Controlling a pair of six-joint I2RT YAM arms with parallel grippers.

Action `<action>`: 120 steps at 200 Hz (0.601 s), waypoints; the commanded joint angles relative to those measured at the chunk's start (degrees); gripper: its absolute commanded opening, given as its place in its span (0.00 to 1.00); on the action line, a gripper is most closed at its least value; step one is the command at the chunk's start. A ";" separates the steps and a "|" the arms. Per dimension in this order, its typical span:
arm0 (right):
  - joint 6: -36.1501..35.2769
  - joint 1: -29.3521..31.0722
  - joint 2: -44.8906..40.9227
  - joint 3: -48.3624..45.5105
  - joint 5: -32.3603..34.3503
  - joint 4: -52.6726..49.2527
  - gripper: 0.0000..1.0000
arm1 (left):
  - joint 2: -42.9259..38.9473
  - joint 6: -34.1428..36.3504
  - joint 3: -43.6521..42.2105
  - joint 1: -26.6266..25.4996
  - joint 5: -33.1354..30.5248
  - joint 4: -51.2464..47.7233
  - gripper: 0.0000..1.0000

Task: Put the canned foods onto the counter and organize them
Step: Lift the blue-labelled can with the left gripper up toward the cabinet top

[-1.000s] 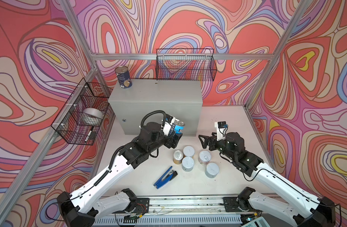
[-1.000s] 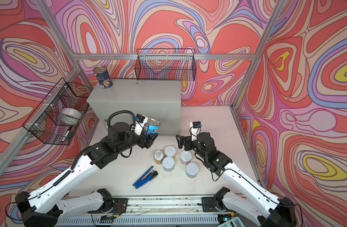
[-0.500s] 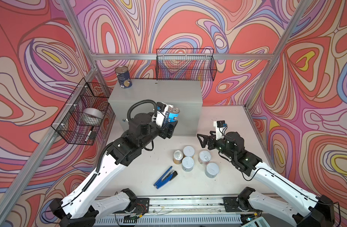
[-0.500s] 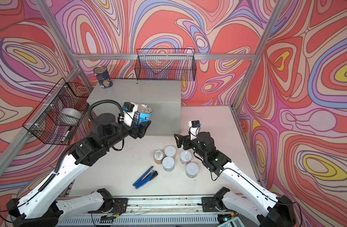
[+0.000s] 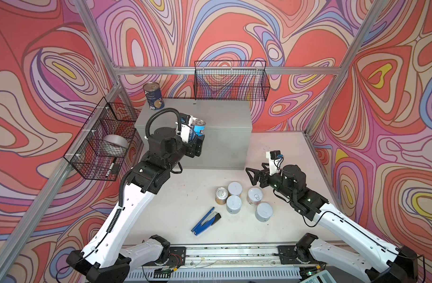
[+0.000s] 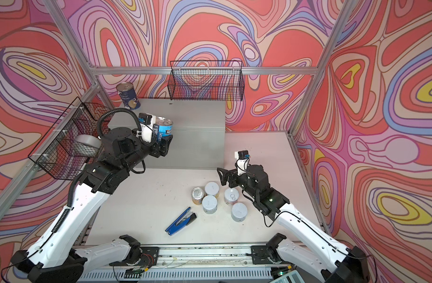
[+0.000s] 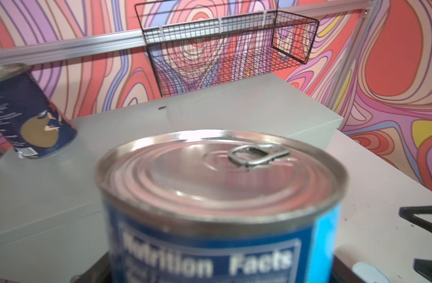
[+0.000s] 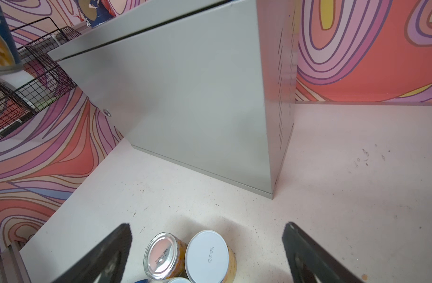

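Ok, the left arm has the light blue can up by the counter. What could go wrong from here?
The light blue can in the left gripper seems to hang near the counter's front edge; released there, it could tip off. Pushed far back-left, it might knock the dark blue can at that corner. The right gripper, jaws open, sits by the five packed cans; picking one could nudge its neighbours.

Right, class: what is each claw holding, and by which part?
Left claw grips the blue can by its sides; right claw is open, holding nothing.

Held blue can (image 7: 220, 208) blurred, base cropped, left jaws mostly hidden behind it, dark can (image 7: 31, 115) edge-cut.
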 commanded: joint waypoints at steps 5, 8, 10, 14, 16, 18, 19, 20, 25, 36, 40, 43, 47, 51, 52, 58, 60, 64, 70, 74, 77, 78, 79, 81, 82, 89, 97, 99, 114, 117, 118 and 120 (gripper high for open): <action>-1.82 0.28 -1.11 2.01 0.14 -2.57 0.98 | 0.75 1.60 7.57 1.12 1.17 8.13 0.63; -1.96 0.24 -1.21 2.05 0.22 -2.76 0.98 | 1.02 1.76 7.92 1.27 1.17 8.12 0.63; -1.99 0.26 -1.25 2.12 0.26 -2.86 0.98 | 1.18 1.85 8.19 1.44 1.24 8.08 0.63; -2.15 0.24 -1.49 2.15 0.32 -3.04 0.98 | 1.61 2.05 8.71 1.69 1.39 8.03 0.63; -2.24 0.24 -1.56 2.15 0.24 -3.17 0.98 | 1.81 2.14 8.93 1.88 1.47 8.03 0.63; -2.32 0.24 -1.71 2.15 0.33 -3.25 0.98 | 2.06 2.32 9.21 2.08 1.55 8.03 0.63; -2.35 0.24 -1.75 2.19 0.35 -3.29 0.98 | 2.15 2.38 9.33 2.18 1.58 8.08 0.63; -2.46 0.24 -1.81 2.17 0.36 -3.31 0.98 | 2.23 2.45 9.47 2.33 1.64 8.10 0.63; -2.62 0.27 -2.15 2.15 0.41 -3.48 0.98 | 2.80 2.82 10.09 2.94 1.82 8.32 0.63; -3.03 0.24 -2.84 1.98 0.59 -4.01 0.98 | 3.94 2.84 11.89 4.71 2.32 8.64 0.63; -3.16 0.28 -3.08 2.03 0.74 -4.18 0.98 | 4.41 2.41 12.72 5.57 2.82 8.56 0.63; -3.24 0.24 -3.29 1.91 0.81 -4.32 0.98 | 4.76 2.13 13.33 6.22 3.27 8.49 0.63; -3.34 0.28 -3.56 1.93 0.97 -4.57 0.98 | 5.19 1.74 14.05 7.07 3.86 8.54 0.63; -3.42 0.29 -3.82 1.82 1.14 -4.83 0.98 | 5.57 1.26 14.74 7.88 4.35 8.62 0.63; -3.43 0.26 -3.91 1.81 1.19 -4.87 0.98 | 5.66 1.15 14.86 8.07 4.43 8.68 0.63; -3.52 0.24 -4.27 1.71 1.42 -5.27 0.98 | 6.19 0.43 15.53 9.11 4.89 9.11 0.62; -3.52 0.24 -4.37 1.71 1.49 -5.38 0.98 | 6.30 0.27 15.76 9.42 5.05 9.29 0.62; -3.69 0.24 -4.71 1.57 1.63 -5.64 0.98 | 6.56 -0.01 16.02 9.88 5.29 9.31 0.62; -3.61 0.29 -5.31 1.31 1.84 -5.87 0.98 | 6.88 -0.25 16.27 10.70 5.27 10.16 0.62; -3.63 0.26 -5.65 1.19 1.94 -5.96 0.98 | 7.11 -0.36 16.38 11.09 5.24 11.32 0.62; -3.67 0.30 -5.92 1.01 2.09 -6.03 0.98 | 7.29 -0.52 16.51 11.41 5.20 11.55 0.62; -3.68 0.27 -6.01 0.96 2.15 -6.05 0.98 | 7.31 -0.58 16.58 11.51 5.21 11.68 0.62; -3.74 0.30 -6.10 0.90 2.18 -6.05 0.98 | 7.36 -0.61 16.62 11.60 5.17 11.75 0.62; -3.64 0.27 -6.27 0.78 2.31 -6.06 0.98 | 7.49 -0.68 16.66 11.80 5.16 11.90 0.61; -3.63 0.25 -6.36 0.76 2.31 -6.06 0.98 | 7.54 -0.70 16.66 11.88 5.19 11.99 0.61; -3.69 0.24 -6.98 0.44 2.51 -6.23 0.98 | 7.91 -1.10 16.87 12.64 5.22 12.31 0.61; -3.77 0.27 -7.49 0.19 2.64 -6.38 0.98 | 8.27 -1.51 16.97 13.58 5.39 12.74 0.61; -3.78 0.29 -7.57 0.14 2.58 -6.45 0.98 | 8.40 -1.65 16.97 13.79 5.43 12.83 0.61; -3.79 0.24 -8.01 0.06 2.67 -6.77 0.98 | 9.04 -1.96 17.05 15.60 5.78 13.64 0.62; -3.88 0.26 -8.01 0.04 2.65 -6.84 0.98 | 9.16 -1.81 17.03 15.99 5.79 13.92 0.62; -3.88 0.25 -8.02 0.04 2.65 -6.89 0.98 | 9.21 -1.84 17.02 16.13 5.72 14.01 0.62; -3.88 0.24 -7.98 0.10 2.58 -6.92 0.98 | 9.32 -1.80 17.01 16.43 5.67 14.25 0.62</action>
